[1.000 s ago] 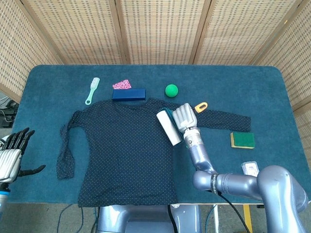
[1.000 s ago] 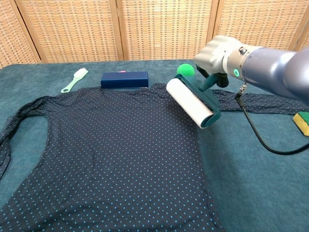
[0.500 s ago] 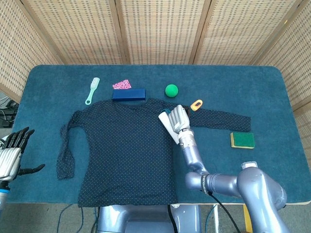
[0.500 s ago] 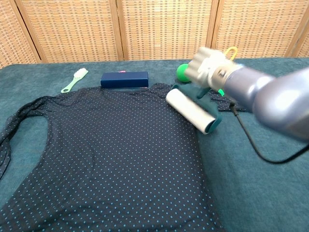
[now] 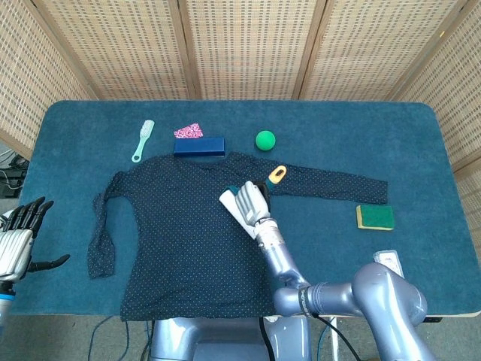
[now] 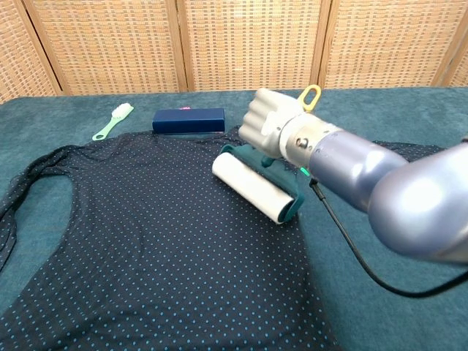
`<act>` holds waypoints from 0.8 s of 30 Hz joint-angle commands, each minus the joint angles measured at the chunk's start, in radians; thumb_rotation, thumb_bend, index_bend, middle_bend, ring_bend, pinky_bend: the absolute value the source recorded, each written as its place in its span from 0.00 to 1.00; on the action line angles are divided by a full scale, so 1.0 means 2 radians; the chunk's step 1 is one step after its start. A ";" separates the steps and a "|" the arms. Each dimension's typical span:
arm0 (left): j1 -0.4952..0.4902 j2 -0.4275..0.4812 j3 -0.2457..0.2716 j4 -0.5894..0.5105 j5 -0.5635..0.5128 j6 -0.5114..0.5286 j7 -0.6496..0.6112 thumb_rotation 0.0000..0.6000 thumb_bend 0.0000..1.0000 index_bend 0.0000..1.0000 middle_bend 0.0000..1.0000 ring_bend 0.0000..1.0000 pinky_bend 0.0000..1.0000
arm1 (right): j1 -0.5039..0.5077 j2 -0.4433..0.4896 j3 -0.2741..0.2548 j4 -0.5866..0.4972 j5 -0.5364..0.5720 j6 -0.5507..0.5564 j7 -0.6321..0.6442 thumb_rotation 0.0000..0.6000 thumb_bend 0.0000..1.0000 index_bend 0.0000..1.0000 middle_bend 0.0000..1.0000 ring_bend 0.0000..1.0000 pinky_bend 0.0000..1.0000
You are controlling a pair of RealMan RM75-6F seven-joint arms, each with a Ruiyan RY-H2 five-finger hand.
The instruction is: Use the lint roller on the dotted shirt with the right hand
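Note:
A dark navy dotted shirt (image 5: pixel 184 233) (image 6: pixel 146 241) lies spread flat on the blue table. My right hand (image 5: pixel 252 201) (image 6: pixel 267 131) grips the handle of a lint roller (image 5: pixel 234 212) (image 6: pixel 251 187), whose white roll rests on the shirt's chest area, right of its middle. The roller's frame is teal and a yellow loop (image 5: pixel 276 174) (image 6: pixel 311 94) sticks up past the hand. My left hand (image 5: pixel 19 241) hangs open off the table's left edge, empty, seen only in the head view.
Behind the shirt's collar lie a navy box (image 5: pixel 199 146) (image 6: pixel 188 120), a pink patterned packet (image 5: pixel 189 131), a mint brush (image 5: pixel 142 140) (image 6: pixel 112 120) and a green ball (image 5: pixel 264 139). A yellow-green sponge (image 5: pixel 375 217) and a small white item (image 5: pixel 387 260) sit at the right.
My right hand has carried the lint roller leftward, from the shirt's right edge by the sleeve onto its chest. The left hand has stayed still.

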 commanded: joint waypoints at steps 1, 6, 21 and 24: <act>0.000 0.000 0.000 0.000 0.001 0.002 0.000 1.00 0.00 0.00 0.00 0.00 0.00 | 0.005 -0.008 -0.007 -0.018 -0.020 0.009 -0.012 1.00 0.86 0.71 1.00 1.00 1.00; 0.001 0.000 0.001 -0.001 0.001 0.002 0.000 1.00 0.00 0.00 0.00 0.00 0.00 | 0.006 -0.018 -0.012 -0.044 -0.043 0.019 -0.022 1.00 0.86 0.72 1.00 1.00 1.00; 0.000 -0.001 0.002 -0.001 0.002 0.003 0.004 1.00 0.00 0.00 0.00 0.00 0.00 | 0.005 -0.032 -0.035 -0.094 -0.105 0.025 -0.038 1.00 0.86 0.71 1.00 1.00 1.00; 0.000 -0.001 0.001 -0.001 0.002 0.002 0.003 1.00 0.00 0.00 0.00 0.00 0.00 | 0.002 -0.030 -0.038 -0.090 -0.113 0.025 -0.035 1.00 0.86 0.71 1.00 1.00 1.00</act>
